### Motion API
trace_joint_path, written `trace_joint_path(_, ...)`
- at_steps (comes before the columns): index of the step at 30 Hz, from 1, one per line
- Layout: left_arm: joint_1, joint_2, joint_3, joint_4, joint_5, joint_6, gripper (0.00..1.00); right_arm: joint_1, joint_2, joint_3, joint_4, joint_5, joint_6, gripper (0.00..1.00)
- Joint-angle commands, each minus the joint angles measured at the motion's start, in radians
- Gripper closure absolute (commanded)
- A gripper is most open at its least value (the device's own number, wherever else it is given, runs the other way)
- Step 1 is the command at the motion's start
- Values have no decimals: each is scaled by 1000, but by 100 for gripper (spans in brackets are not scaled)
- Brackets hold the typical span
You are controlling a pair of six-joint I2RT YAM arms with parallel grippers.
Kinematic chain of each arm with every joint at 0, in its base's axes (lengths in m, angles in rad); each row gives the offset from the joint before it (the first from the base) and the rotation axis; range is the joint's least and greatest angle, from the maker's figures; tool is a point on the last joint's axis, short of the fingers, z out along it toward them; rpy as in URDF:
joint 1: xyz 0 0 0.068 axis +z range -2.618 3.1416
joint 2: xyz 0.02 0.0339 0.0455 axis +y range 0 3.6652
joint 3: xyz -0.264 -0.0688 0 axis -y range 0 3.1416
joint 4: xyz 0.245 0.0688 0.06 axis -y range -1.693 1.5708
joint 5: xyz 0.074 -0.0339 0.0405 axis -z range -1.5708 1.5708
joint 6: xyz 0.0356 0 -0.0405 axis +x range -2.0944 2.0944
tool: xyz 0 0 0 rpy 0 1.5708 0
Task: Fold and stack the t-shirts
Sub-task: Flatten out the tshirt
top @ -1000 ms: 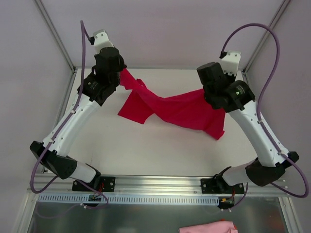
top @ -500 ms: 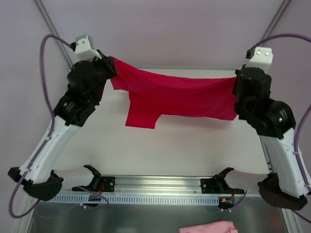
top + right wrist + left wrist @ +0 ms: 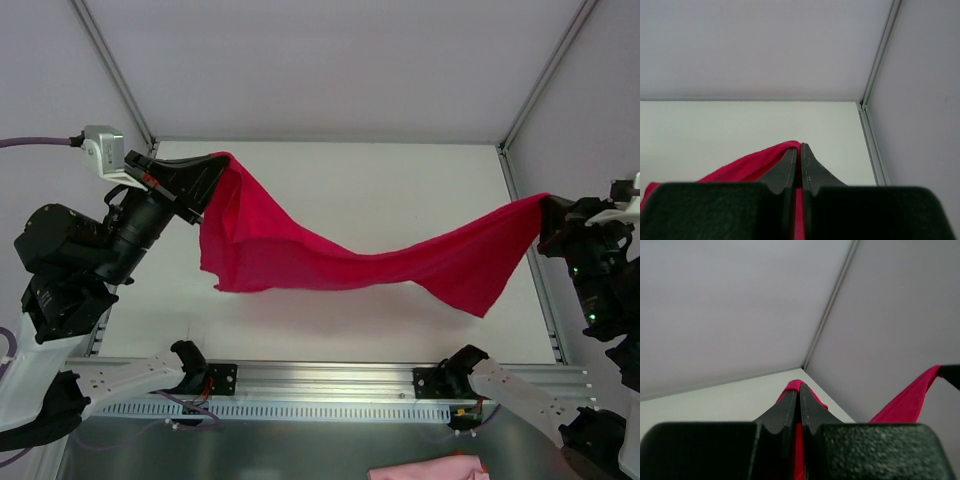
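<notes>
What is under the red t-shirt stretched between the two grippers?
White table shows around the t-shirt, which is held by the left gripper and right gripper. The strip directly beneath the cloth is covered from view.

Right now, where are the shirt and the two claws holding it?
t-shirt [image 3: 340,267], overhead view, sagging middle of the cloth.
left gripper [image 3: 208,167], overhead view, tips pinching the cloth.
right gripper [image 3: 547,208], overhead view, tips pinching the cloth.

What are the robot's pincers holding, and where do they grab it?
The red t-shirt, hanging in the air. The left pincer pinches one end of it, the right pincer the opposite end.
</notes>
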Motion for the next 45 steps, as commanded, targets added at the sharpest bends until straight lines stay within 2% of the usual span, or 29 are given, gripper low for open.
trace_joint_path(1,-13,11,30,22,139,55,100,6,2,103,56,-85,-96,99)
trace_joint_path(3,-11,21,45,46,174,78,100,6,37,160,33,-84,-110,99)
trace_joint_path(5,-11,45,60,63,187,106,100,6,48,136,70,-64,-118,99)
trace_joint_path(10,-11,224,165,32,-17,199,100,4,204,71,83,19,-96,99)
trace_joint_path(13,2,342,186,69,-109,260,100,0,278,1,163,47,-100,99)
trace_joint_path(15,97,407,234,42,-74,230,100,-15,377,2,186,18,-81,99)
trace_joint_path(17,241,488,249,37,61,124,100,-63,472,8,227,-34,-60,99)
trace_joint_path(19,306,573,258,63,102,80,100,-136,532,14,257,-79,-41,99)
trace_joint_path(21,379,701,336,51,113,64,100,-187,642,45,283,-148,-21,99)
trace_joint_path(26,490,956,525,26,153,50,100,-267,899,267,283,-174,-72,99)
trace_joint_path(28,533,1073,645,20,194,12,100,-302,1012,349,275,-208,-69,99)
trace_joint_path(29,542,1111,701,3,202,4,100,-312,1052,454,271,-222,-72,99)
trace_joint_path(30,548,1190,828,-12,204,3,100,-337,1092,523,236,-229,-73,99)
trace_joint_path(32,556,1246,947,-41,201,12,100,-367,1189,675,183,-266,-46,99)
trace_joint_path(34,558,1234,976,-14,202,12,100,-379,1188,736,195,-279,-46,99)
trace_joint_path(36,555,1142,876,55,230,6,100,-375,1123,659,249,-280,-58,99)
trace_joint_path(37,555,1100,822,96,240,7,100,-370,1084,600,292,-280,-64,99)
trace_joint_path(38,546,1052,718,136,239,12,100,-362,980,525,406,-263,-101,99)
trace_joint_path(39,539,980,690,173,233,30,100,-355,921,377,465,-244,-121,99)
trace_joint_path(40,533,954,685,166,224,38,100,-344,872,333,499,-245,-132,99)
trace_joint_path(43,451,837,644,146,131,133,100,-295,751,321,450,-201,-156,99)
trace_joint_path(44,414,753,558,167,89,206,100,-264,685,303,456,-172,-209,99)
trace_joint_path(45,330,705,504,233,52,254,100,-197,650,280,470,-139,-240,99)
